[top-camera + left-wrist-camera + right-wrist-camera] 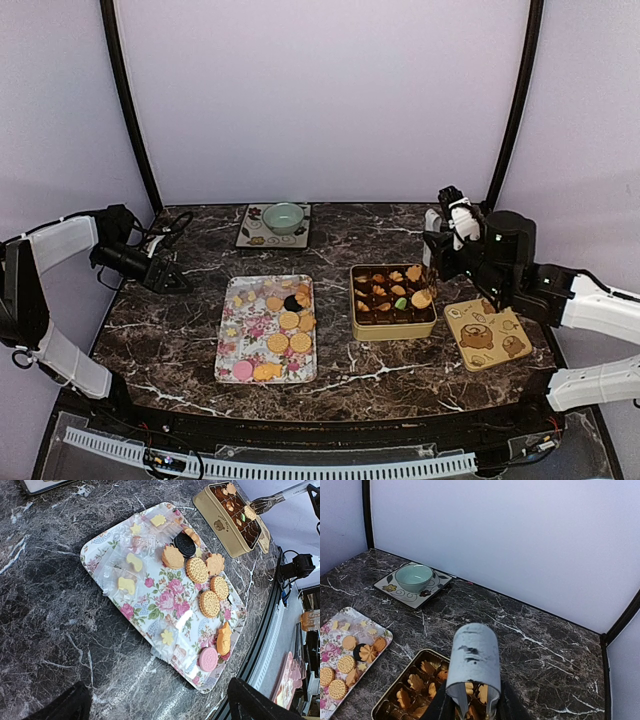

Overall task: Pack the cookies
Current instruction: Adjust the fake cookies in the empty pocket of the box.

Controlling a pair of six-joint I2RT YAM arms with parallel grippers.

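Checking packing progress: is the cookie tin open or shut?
Open: the tin shows cookies inside; its lid lies beside it.

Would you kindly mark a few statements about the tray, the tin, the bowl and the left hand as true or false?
1. The bowl sits on a square plate. True.
2. The left hand grips a cookie. False: it is open and empty, apart from the tray.
3. The lid lies beside the tin, on its right. True.
4. The tin is empty. False: cookies sit in several of its compartments.
5. The tray holds only orange cookies. False: a pink cookie and a dark cookie lie there too.
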